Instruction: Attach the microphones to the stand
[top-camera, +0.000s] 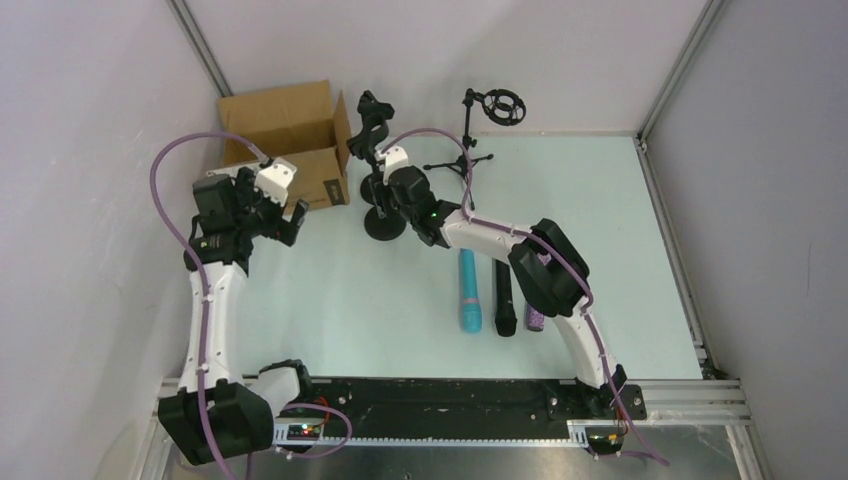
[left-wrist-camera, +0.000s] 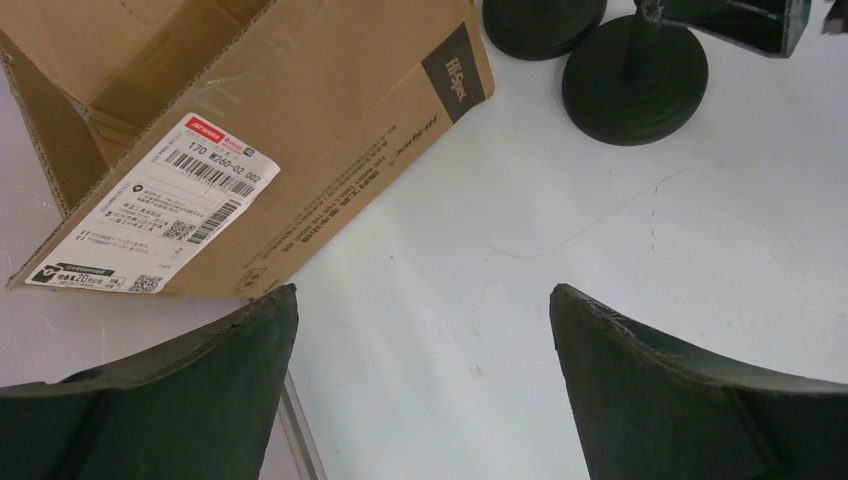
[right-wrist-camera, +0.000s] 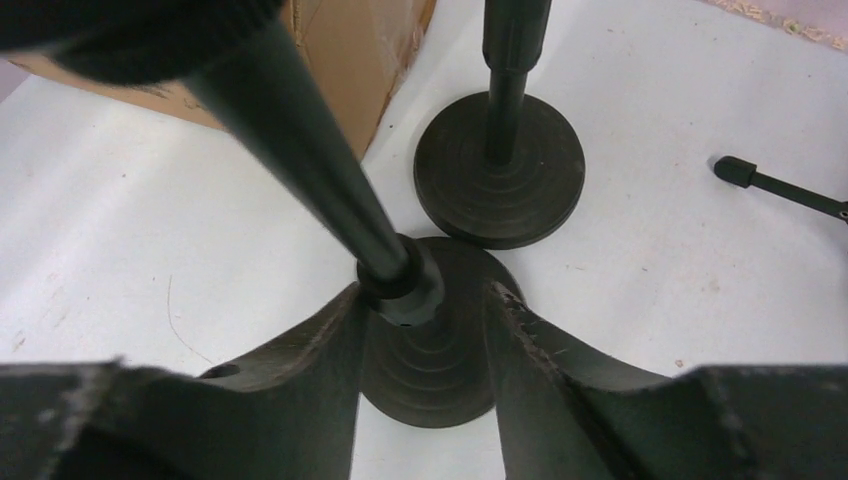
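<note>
From above: nothing mounted yet, turquoise microphone, black microphone and purple microphone flat side by side toward the bench's near edge, right of centre, with bare room across the middle. Via left wrist: left end effector spread wide, empty, just beside the cardboard box at the far-left corner. Via right wrist: right end effector part open astride the pole of a round-base stand, not clamped, second round base crowding just behind.
</note>
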